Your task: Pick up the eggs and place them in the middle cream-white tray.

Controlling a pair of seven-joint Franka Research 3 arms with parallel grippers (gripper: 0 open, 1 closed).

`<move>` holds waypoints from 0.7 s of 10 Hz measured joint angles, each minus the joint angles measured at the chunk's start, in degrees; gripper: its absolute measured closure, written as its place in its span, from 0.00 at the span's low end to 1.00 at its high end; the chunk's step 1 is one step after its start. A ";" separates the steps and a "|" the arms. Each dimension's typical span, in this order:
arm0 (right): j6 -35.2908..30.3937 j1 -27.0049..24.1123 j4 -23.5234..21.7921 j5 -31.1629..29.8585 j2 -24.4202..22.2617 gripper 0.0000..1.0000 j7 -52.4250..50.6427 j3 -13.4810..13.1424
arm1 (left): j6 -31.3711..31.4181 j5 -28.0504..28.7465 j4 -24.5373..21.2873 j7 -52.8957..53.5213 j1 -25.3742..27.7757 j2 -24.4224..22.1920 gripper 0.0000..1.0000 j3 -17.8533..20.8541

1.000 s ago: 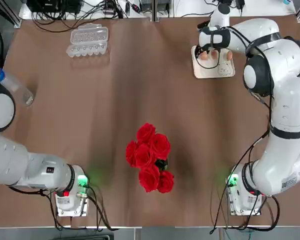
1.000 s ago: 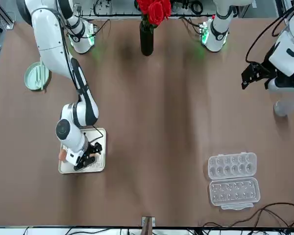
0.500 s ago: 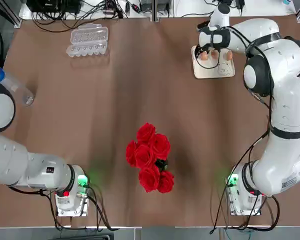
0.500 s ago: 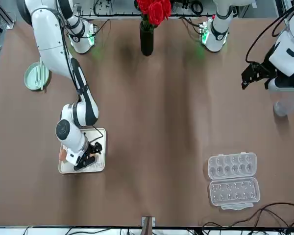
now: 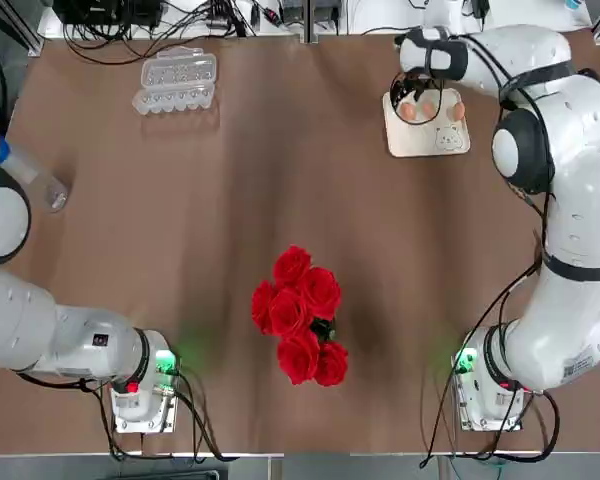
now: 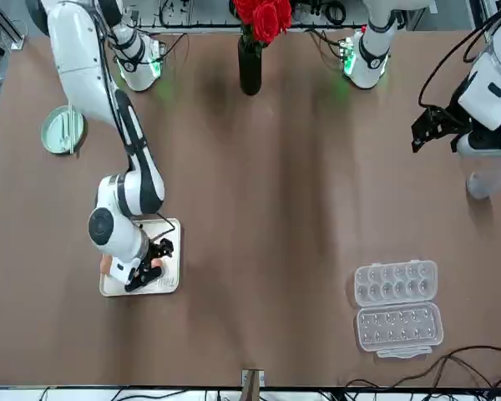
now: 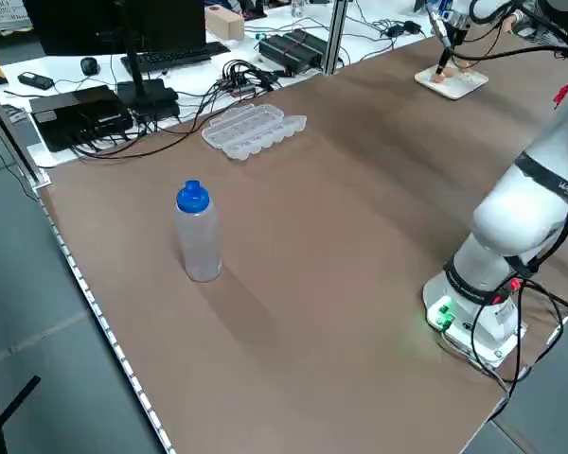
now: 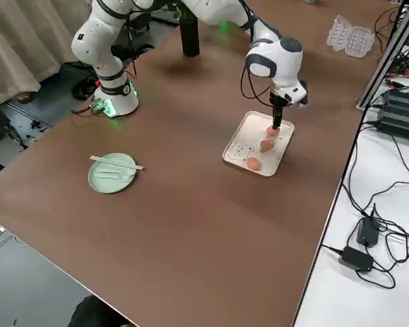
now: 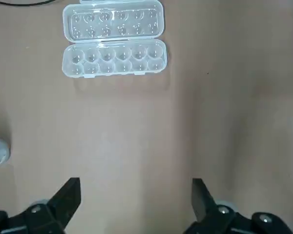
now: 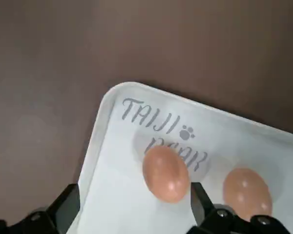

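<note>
I see three small orange-brown eggs (image 8: pixel 261 145) resting on the square cream-white tray (image 5: pixel 427 145), so the job looks done. My right pincer (image 10: pixel 134 207) hangs open and empty just above that tray, while the left pincer (image 9: pixel 136 204), open too, sits well away.

Brown tabletop (image 5: pixel 230 200), with bystander items scattered wide.
Clear egg carton (image 5: pixel 176 80) lies open at a far corner; a blue-capped bottle (image 7: pixel 198 233) stands upright well apart from it; red roses (image 5: pixel 300 315) sit mid-table in a dark vase (image 6: pixel 250 64); pale green plate (image 8: pixel 112 173) carries utensils.

Bright, even overhead light; soft shadows on the table (image 5: pixel 180 250); all views sharp.
</note>
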 joint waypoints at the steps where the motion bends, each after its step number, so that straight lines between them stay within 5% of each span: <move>1: -4.35 -0.20 1.98 0.00 -1.43 0.00 0.00 -0.35 | 0.00 0.00 0.01 0.00 0.00 0.00 0.00 0.00; 5: -27.07 -4.97 15.31 -0.31 -10.08 0.00 0.08 -4.17 | 0.00 0.00 0.03 0.00 0.06 0.00 0.00 0.02; 7: -30.99 -5.61 20.15 -5.44 -12.44 0.00 0.00 -7.47 | 0.00 0.00 0.04 0.00 0.05 0.00 0.00 0.01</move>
